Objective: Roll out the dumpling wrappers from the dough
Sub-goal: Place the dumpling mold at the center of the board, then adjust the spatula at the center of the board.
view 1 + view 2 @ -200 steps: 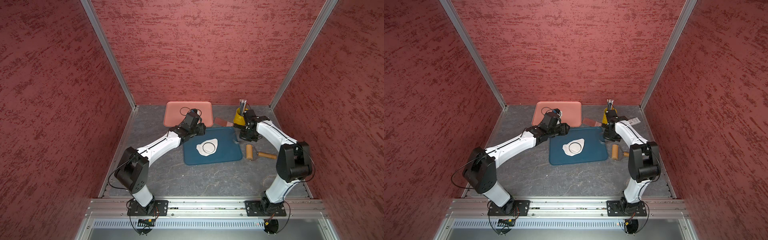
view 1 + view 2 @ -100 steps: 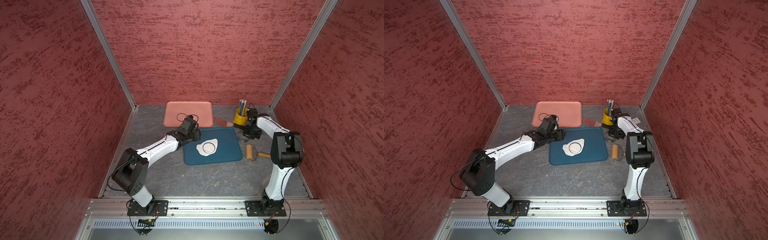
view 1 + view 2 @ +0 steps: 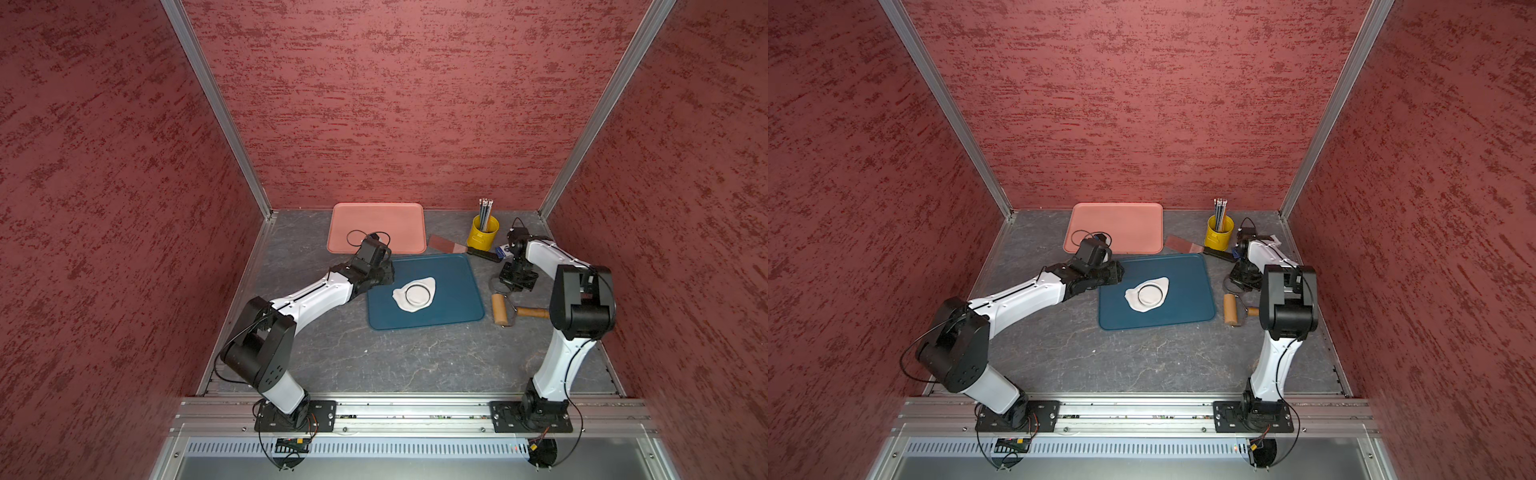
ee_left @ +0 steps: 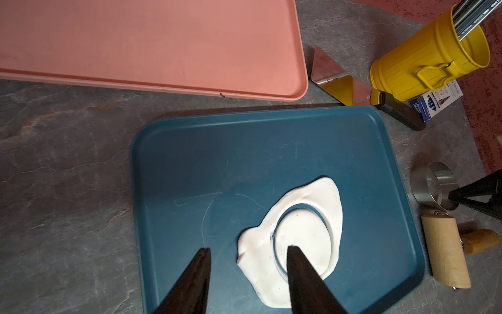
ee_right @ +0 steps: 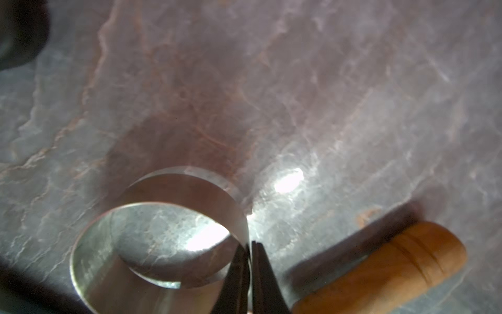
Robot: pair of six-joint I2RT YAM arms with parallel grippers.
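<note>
The dough (image 3: 430, 284) (image 4: 252, 252) lies flattened on the blue tray (image 3: 455, 309), in both top views. A round dumpling wrapper (image 3: 417, 294) (image 3: 1149, 294) (image 4: 301, 239) is cut in its middle and still sits inside it. My left gripper (image 4: 248, 248) hovers open over the dough's left edge, holding nothing. Right of the tray, my right gripper (image 5: 250, 243) (image 3: 513, 284) is low over the table. Its jaws pinch the wall of a metal ring cutter (image 5: 173, 187) (image 4: 434, 179), which rests on the table.
A wooden rolling pin (image 3: 500, 309) (image 5: 394, 266) lies just in front of the ring. At the back stand a pink tray (image 3: 376, 224), a yellow cup of pencils (image 3: 482, 237), a scraper (image 3: 446, 245) and a small box (image 3: 503, 250).
My right arm has carried the ring from the tray's back right corner down to the table beside the rolling pin. My left gripper has drawn back slightly toward the tray's left edge.
</note>
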